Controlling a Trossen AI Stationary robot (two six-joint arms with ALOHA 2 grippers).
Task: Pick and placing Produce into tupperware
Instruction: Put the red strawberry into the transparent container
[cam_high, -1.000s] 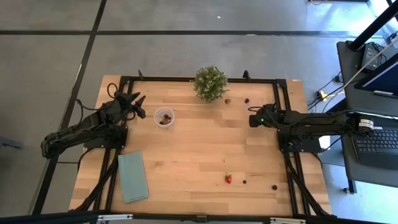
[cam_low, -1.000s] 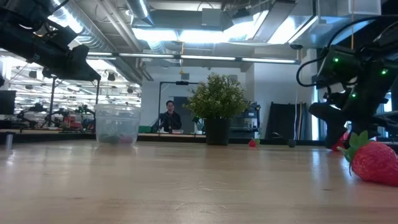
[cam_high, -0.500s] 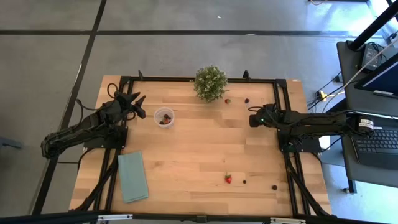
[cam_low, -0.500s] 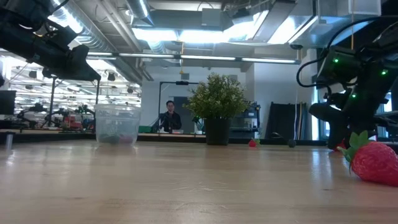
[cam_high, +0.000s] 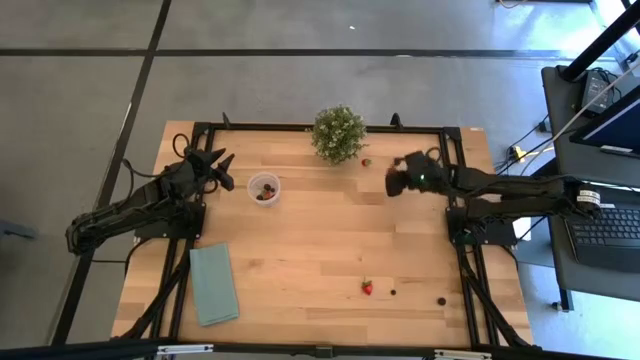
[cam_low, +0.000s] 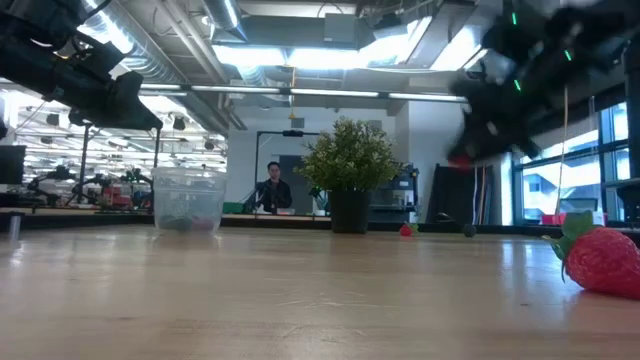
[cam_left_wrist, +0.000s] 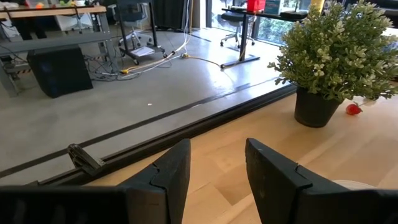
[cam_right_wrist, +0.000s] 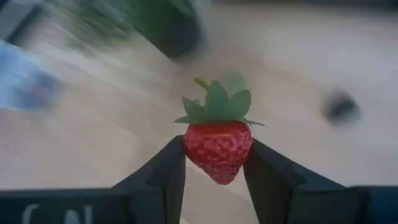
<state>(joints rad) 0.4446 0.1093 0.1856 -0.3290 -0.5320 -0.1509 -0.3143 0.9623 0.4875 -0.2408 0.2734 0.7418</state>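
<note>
My right gripper (cam_high: 393, 180) hangs above the table's far right part, just right of the plant, shut on a red strawberry (cam_right_wrist: 217, 146) with green leaves. In the low view it is a dark blur (cam_low: 480, 140) with a red spot. The tupperware, a clear round cup (cam_high: 264, 187) with a few pieces in it, stands on its base at the far left (cam_low: 188, 200). My left gripper (cam_high: 222, 165) is raised to the left of the cup, open and empty (cam_left_wrist: 214, 168). More produce lies on the table: a strawberry (cam_high: 367, 287), two dark berries (cam_high: 441, 299) and a small red piece (cam_high: 366, 162). My right gripper pinches the strawberry by its two opposite sides (cam_right_wrist: 189, 149), one finger on each side. The leafy top (cam_right_wrist: 214, 106) points away from the fingers. The fruit is lifted clear of the table.
A bushy potted plant (cam_high: 338, 133) stands at the far edge, close to my right gripper. A teal cloth (cam_high: 213, 283) lies flat at the near left. A dark berry (cam_right_wrist: 341, 107) lies on the wood beyond the held fruit. The black frame (cam_high: 455, 240) borders the table.
My right gripper has risen from the table with the strawberry, now lifted clear, and has gone toward the plant and the table's left, tipping up as it rose. Most of this happened in the last half second.
</note>
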